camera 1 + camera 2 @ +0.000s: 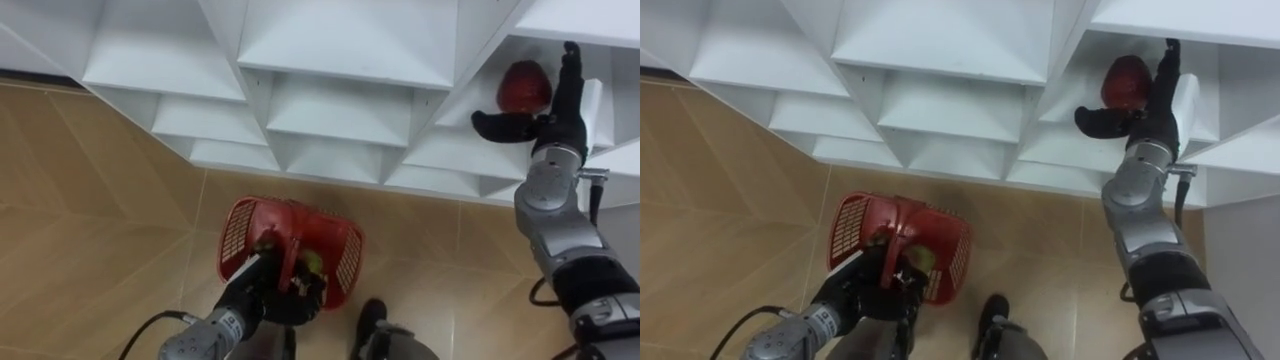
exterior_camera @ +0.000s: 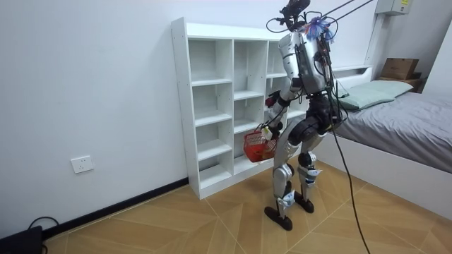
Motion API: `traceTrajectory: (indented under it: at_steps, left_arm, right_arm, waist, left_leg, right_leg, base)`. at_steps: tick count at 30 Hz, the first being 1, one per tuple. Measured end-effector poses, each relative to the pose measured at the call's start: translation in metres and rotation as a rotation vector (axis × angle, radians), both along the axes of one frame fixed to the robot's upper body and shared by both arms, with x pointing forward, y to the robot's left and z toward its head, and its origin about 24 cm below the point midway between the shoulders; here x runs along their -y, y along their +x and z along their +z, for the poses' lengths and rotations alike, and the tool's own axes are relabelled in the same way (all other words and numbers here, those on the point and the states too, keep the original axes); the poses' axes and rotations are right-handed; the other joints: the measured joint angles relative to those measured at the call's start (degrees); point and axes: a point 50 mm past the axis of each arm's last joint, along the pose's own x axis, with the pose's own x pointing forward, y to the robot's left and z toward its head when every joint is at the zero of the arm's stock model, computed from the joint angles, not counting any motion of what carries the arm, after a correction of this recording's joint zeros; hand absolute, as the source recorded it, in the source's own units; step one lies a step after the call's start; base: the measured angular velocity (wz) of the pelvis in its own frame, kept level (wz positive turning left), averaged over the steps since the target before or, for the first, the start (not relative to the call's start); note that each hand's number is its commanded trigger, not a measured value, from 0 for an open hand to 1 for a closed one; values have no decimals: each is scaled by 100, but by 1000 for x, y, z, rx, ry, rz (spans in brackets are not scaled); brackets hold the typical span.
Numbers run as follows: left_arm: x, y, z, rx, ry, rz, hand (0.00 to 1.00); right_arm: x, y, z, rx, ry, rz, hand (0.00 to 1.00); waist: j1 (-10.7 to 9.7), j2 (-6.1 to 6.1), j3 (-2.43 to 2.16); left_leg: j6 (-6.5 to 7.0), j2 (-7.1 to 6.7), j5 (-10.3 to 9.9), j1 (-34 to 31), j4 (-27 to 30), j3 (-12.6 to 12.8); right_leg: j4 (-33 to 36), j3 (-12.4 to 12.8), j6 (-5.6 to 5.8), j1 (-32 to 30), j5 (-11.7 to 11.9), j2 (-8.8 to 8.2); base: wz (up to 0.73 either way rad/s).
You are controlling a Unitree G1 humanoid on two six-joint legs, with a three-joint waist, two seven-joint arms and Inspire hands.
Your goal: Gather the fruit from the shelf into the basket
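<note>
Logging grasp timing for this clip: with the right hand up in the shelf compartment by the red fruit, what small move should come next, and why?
Probably curl the right hand round the red fruit. Its fingers are straight beside the fruit and its thumb juts out below it, so nothing is gripped yet, while the left hand holds the red basket ready below.

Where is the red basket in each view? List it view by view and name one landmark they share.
Left eye view: red basket low centre, above the wooden floor, held by the left hand.
Right eye view: low, left of centre, below the white closet.
Room view: mid-picture, beside the robot's thigh, before the closet's lower compartments.
Shared landmark: the white closet.
</note>
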Motion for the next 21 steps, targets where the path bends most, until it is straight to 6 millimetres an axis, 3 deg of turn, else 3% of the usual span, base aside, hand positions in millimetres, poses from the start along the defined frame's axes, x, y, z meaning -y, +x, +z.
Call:
traceTrajectory:
  at_steps: [2,11,12,15,21]
  left_arm:
    - [-1,2,1,7,8,10,100]
    - [-2,3,1,0,17,12,100]
    - [-2,3,1,-3,18,12,100]
    - [-2,2,0,-8,19,12,100]
    - [-2,3,0,-8,20,12,100]
  right_arm:
    - [0,2,2,2,-7,1,0]
    - [1,5,8,18,-13,0,0]
    - [1,5,8,17,-14,0,11]
    - [2,5,8,7,-15,-5,100]
    - [3,7,10,5,-28,-9,100]
  waist:
    - [12,-18,45]
    - [-13,-39,57]
    - [-12,-39,57]
    - [-7,-40,56]
    - [1,-40,54]
  left_leg:
    - [0,0,0,-16,-6,7]
    - [0,1,0,-57,-2,17]
    - [0,2,0,-57,-3,17]
    - [0,2,0,-57,-1,17]
    - [0,3,1,-56,16,17]
  right_leg:
    - [0,7,-1,-27,-1,0]
    - [-3,10,-5,-72,1,1]
    - [-3,9,-5,-72,1,1]
    - [3,7,-6,-71,3,-2]
    - [12,9,-15,-73,10,1]
  base:
    - [0]
    - [0]
    - [0]
    - [0]
    - [0]
